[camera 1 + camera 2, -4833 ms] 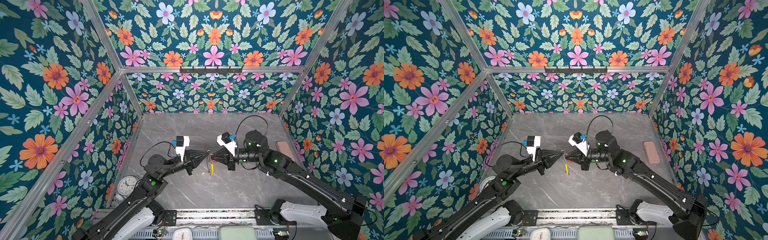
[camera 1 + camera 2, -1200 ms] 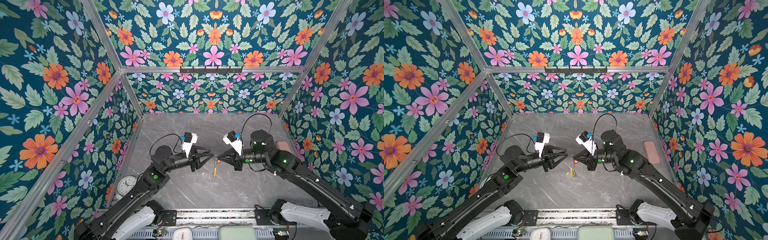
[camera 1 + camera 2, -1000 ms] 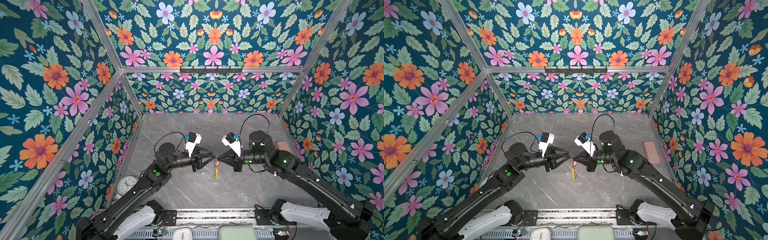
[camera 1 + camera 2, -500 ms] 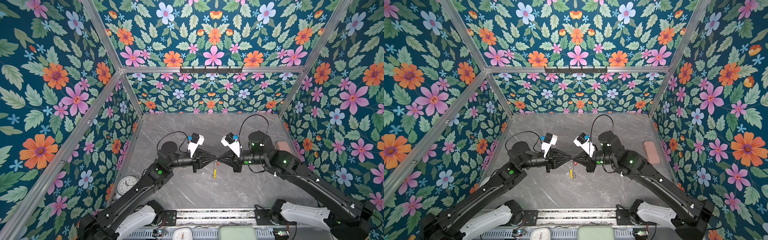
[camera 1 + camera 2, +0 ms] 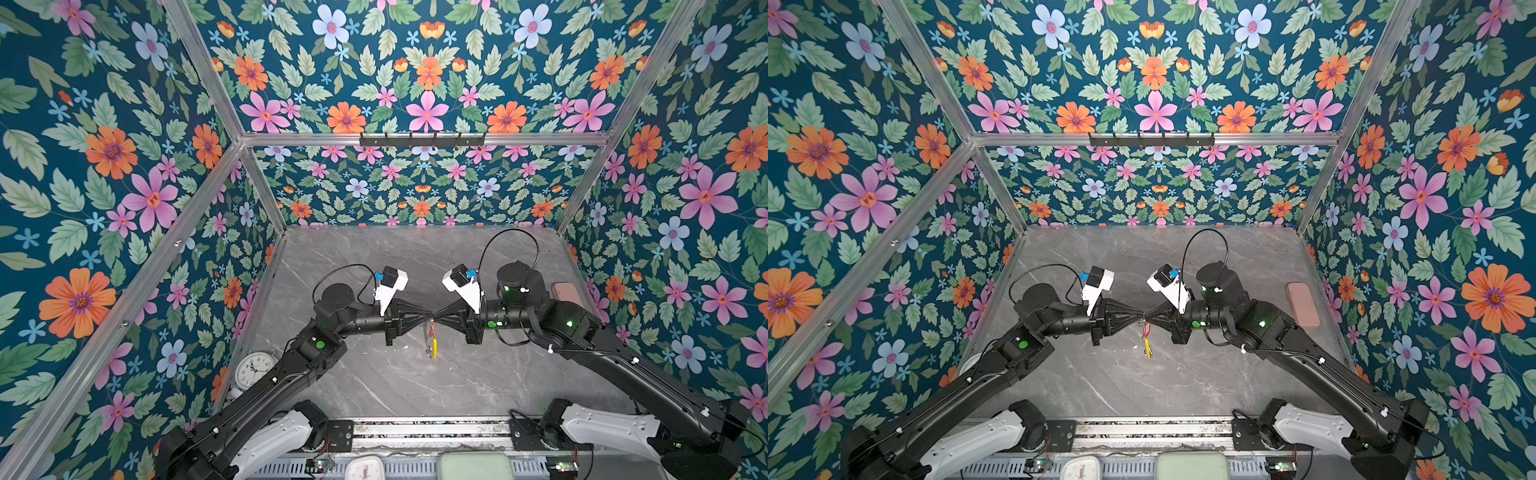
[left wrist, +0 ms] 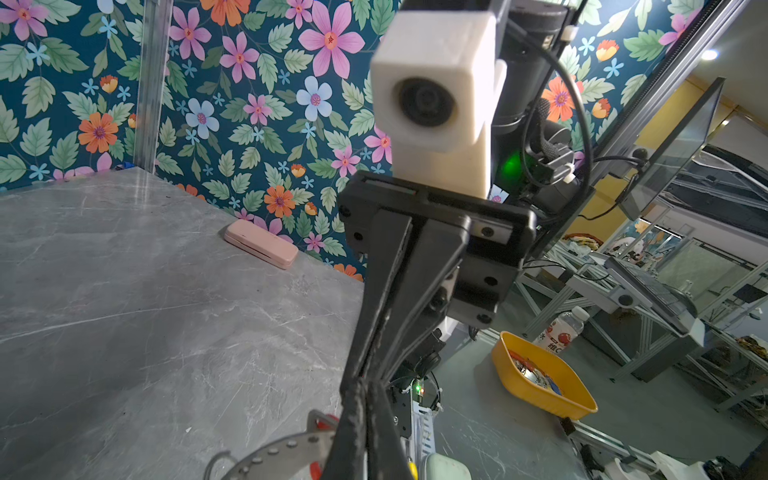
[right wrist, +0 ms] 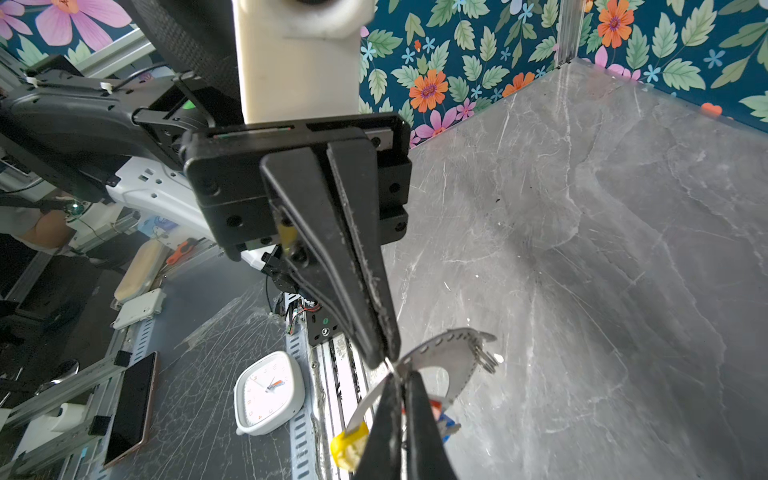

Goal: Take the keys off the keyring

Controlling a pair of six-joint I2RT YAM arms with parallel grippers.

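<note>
The keyring (image 5: 430, 344) hangs in the air above the middle of the table, its yellow section (image 5: 433, 348) lowest. Close up it is a flat grey band with holes (image 7: 451, 345) carrying small loops (image 7: 484, 359). The keys hang under it, one with a red tag (image 7: 434, 409), one with a blue tag (image 7: 448, 424). My left gripper (image 5: 427, 322) and right gripper (image 5: 437, 322) meet tip to tip, both shut on the keyring's top. In the left wrist view the band (image 6: 282, 453) and red tag (image 6: 321, 419) show beside my shut fingers (image 6: 353, 432).
A round white clock (image 5: 253, 370) lies at the table's front left corner. A pink case (image 5: 567, 293) lies by the right wall. Beyond the front rail are a square white clock (image 7: 268, 392) and a pale green box (image 5: 473, 467).
My left gripper has moved slightly right and closed its jaws on the keyring again. The right gripper has opened and shut again, nearly still.
</note>
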